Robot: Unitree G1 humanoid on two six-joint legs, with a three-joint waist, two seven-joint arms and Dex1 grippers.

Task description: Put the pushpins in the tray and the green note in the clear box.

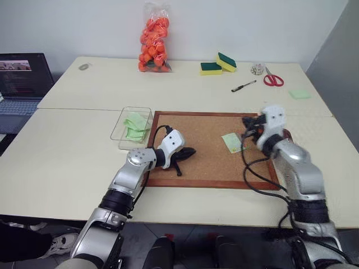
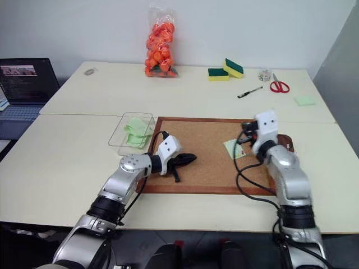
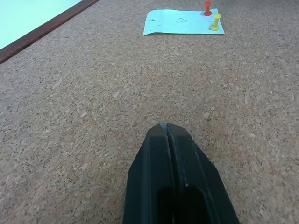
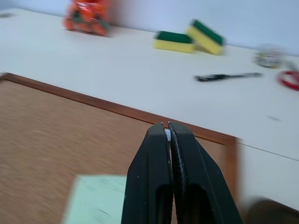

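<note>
Note lies pinned on corkboard atop cream table; left gripper closed empty; right gripper also closed.

No words or numbers can be read; the green note bears a small drawn triangle.

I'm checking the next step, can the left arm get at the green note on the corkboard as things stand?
Probably yes. Bare corkboard lies between the shut left claw and the green note. Red and yellow pushpins still stand at one edge, seemingly pinning it.
</note>
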